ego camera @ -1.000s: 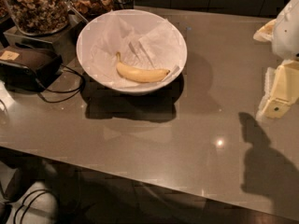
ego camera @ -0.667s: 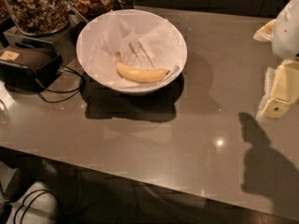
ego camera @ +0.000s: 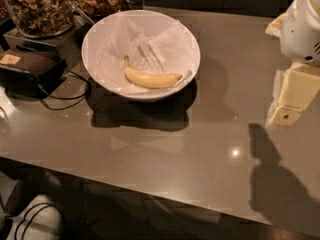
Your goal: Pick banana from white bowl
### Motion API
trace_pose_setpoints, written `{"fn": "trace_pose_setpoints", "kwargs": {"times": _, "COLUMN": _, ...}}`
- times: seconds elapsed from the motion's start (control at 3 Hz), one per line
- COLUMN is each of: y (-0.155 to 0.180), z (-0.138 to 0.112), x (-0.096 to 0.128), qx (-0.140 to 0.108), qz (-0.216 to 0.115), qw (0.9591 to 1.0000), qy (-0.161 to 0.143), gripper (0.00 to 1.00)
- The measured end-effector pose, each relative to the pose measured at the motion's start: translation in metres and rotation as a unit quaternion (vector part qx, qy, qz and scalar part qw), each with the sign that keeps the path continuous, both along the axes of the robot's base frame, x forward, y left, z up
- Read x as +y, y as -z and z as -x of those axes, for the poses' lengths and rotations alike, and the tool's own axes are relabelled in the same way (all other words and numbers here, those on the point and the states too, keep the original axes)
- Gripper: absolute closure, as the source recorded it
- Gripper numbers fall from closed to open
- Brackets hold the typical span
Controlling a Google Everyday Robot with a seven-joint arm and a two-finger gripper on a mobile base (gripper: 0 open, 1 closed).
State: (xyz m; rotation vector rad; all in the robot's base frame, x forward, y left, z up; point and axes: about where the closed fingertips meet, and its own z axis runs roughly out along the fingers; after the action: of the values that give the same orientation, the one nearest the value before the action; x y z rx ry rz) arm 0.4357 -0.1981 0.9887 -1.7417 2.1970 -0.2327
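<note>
Camera view: banana [ego camera: 151, 78] lies on crumpled paper in the white bowl [ego camera: 142, 95], long axis roughly left-right, stem up-left. Claw [ego camera: 290, 101] hangs at the right edge over the bench [ego camera: 165, 154], well apart from the banana, which lies leftward of it. Claw state: open. Tag on black box [ego camera: 30, 69] unreadable.

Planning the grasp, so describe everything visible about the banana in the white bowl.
The banana is a single yellow fruit with its peel unopened. It is gently curved, with both ends bending toward the bowl's far side. Its thin stem points up-left and its blunt tip points right. It lies on its side on the crumpled white paper lining the white bowl, toward the bowl's near side, and touches only that paper. The claw hangs at the picture's right edge, well clear of it.
</note>
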Motion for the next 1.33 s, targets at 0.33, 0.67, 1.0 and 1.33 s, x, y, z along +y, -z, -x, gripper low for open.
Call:
{"fn": "trace_pose_setpoints", "kwargs": {"times": 0.33, "y": -0.013, "z": 0.002, "x": 0.012, "qx": -0.015, "qz": 0.043, "qw": 0.9990, "qy": 0.000, "gripper": 0.00}}
{"fn": "trace_pose_setpoints", "kwargs": {"times": 0.67, "y": -0.015, "z": 0.002, "x": 0.015, "qx": -0.018, "qz": 0.043, "qw": 0.9989, "qy": -0.003, "gripper": 0.00}}
{"fn": "trace_pose_setpoints", "kwargs": {"times": 1.0, "y": -0.021, "z": -0.014, "x": 0.036, "qx": 0.001, "qz": 0.046, "qw": 0.9989, "qy": -0.001, "gripper": 0.00}}
{"fn": "trace_pose_setpoints", "kwargs": {"times": 1.33, "y": -0.022, "z": -0.046, "x": 0.073, "qx": 0.020, "qz": 0.050, "qw": 0.9984, "qy": -0.017, "gripper": 0.00}}
